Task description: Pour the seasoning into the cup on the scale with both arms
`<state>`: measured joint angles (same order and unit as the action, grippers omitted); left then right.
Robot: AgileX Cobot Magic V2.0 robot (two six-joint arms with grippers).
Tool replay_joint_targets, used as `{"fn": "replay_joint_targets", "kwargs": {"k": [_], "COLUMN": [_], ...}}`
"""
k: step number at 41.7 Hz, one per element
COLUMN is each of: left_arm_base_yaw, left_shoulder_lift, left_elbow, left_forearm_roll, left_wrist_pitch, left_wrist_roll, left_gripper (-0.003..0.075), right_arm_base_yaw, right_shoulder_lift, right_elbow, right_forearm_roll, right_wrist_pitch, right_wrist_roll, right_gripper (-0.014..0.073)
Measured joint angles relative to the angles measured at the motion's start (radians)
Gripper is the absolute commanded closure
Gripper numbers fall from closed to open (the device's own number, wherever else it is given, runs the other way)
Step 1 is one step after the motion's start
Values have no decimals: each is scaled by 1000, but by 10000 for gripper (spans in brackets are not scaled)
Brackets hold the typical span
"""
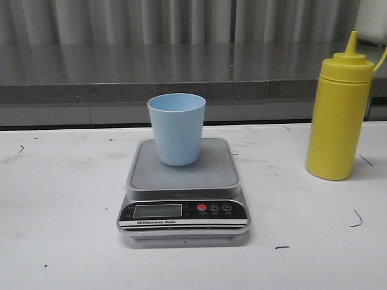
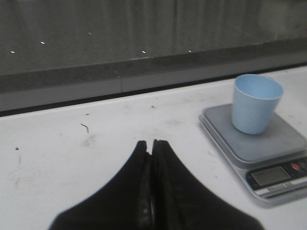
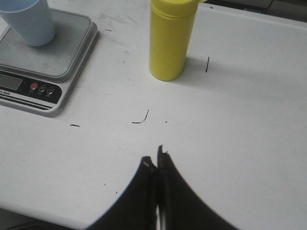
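Seasoning bottle (image 3: 172,38) upright, well apart from closed right claw (image 3: 156,163)

The front camera looks level and close across the tabletop (image 1: 60,241) at the scale (image 1: 183,181). The left wrist camera views the scale (image 2: 254,143) low from its left; the right wrist camera looks down on it (image 3: 43,52) from its near right. All three share the scale.

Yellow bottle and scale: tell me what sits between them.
Nothing sits there. The front view shows only bare white table with faint scuffs between the scale and the yellow bottle.
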<state>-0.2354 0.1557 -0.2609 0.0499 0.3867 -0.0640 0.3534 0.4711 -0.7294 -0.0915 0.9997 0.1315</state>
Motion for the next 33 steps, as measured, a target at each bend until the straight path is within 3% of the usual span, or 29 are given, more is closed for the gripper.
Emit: {"fn": "replay_joint_targets", "kwargs": {"k": [8,14,33], "left_arm_base_yaw": [118,153,199], "left_shoulder_lift": [-144,-160,-160], "left_elbow": [231,266,266], "left_forearm_roll": [-25,-30,-31], "left_wrist_pitch": [-237,-333,-355], "left_wrist_roll": [0,0,0], "left_gripper": [740,740,740], "right_arm_base_yaw": [0,0,0], "right_shoulder_lift": [0,0,0], "right_elbow": [0,0,0], "right_forearm_roll": [0,0,0], "right_wrist_pitch": [0,0,0], "right_wrist_roll": [0,-2,-2], "right_gripper": [662,662,662]}}
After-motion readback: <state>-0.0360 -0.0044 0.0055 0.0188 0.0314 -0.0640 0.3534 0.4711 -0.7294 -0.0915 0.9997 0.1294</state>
